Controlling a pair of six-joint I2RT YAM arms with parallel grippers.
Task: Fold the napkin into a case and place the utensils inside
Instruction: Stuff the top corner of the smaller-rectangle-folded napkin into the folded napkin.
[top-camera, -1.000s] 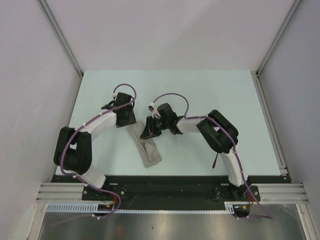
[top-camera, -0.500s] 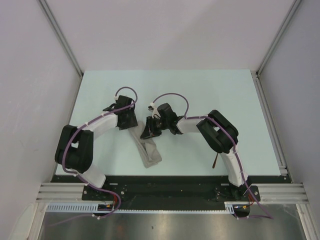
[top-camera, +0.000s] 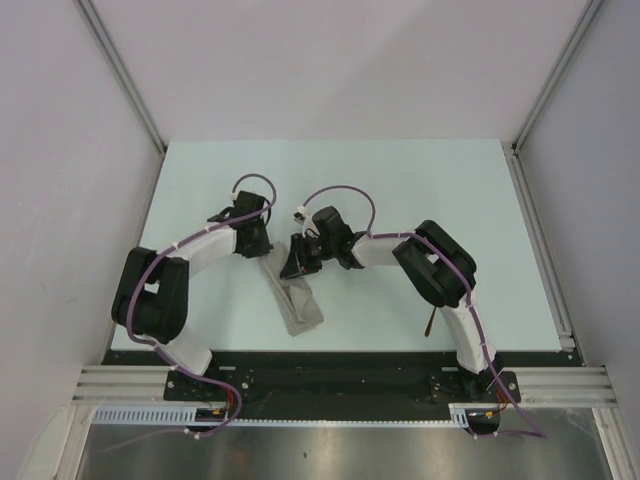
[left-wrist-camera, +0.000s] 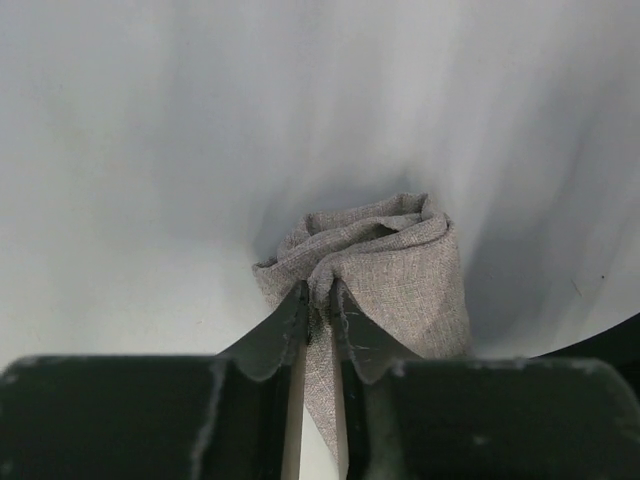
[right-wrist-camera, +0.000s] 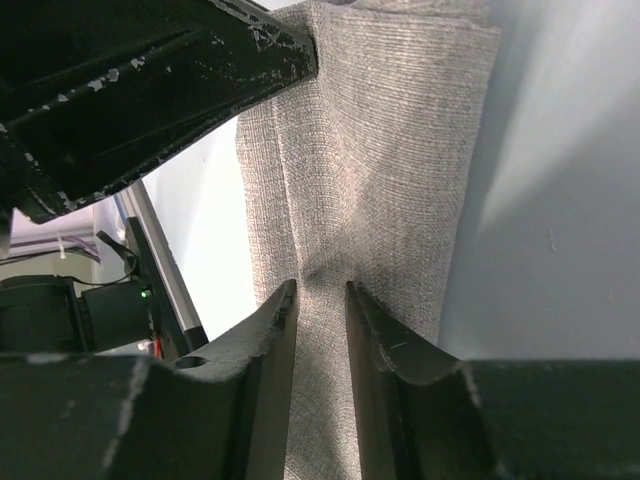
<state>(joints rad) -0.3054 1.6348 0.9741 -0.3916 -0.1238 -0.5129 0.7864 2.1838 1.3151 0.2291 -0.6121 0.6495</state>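
Note:
The napkin (top-camera: 298, 302) lies folded into a narrow grey-beige strip, the case, slanting toward the table's near edge. My left gripper (top-camera: 267, 257) is at its far end, shut on a bunched fold of the cloth (left-wrist-camera: 395, 265); its gripper tips (left-wrist-camera: 320, 298) pinch the fabric tightly. My right gripper (top-camera: 294, 272) sits just beside it, over the strip's upper part, slightly open over a raised ridge of the napkin (right-wrist-camera: 400, 150) at its tips (right-wrist-camera: 320, 292). One thin copper-brown utensil (top-camera: 430, 322) shows under the right arm's elbow, mostly hidden.
The pale table (top-camera: 400, 180) is bounded by grey walls with metal rails on both sides. A black base plate (top-camera: 330, 365) holding both arms runs along the near edge. The left gripper's black body (right-wrist-camera: 150, 80) fills the right wrist view's upper left.
The left gripper has slid a little toward the napkin's far end and closed on its fold. The right gripper has stayed slightly open where it was.

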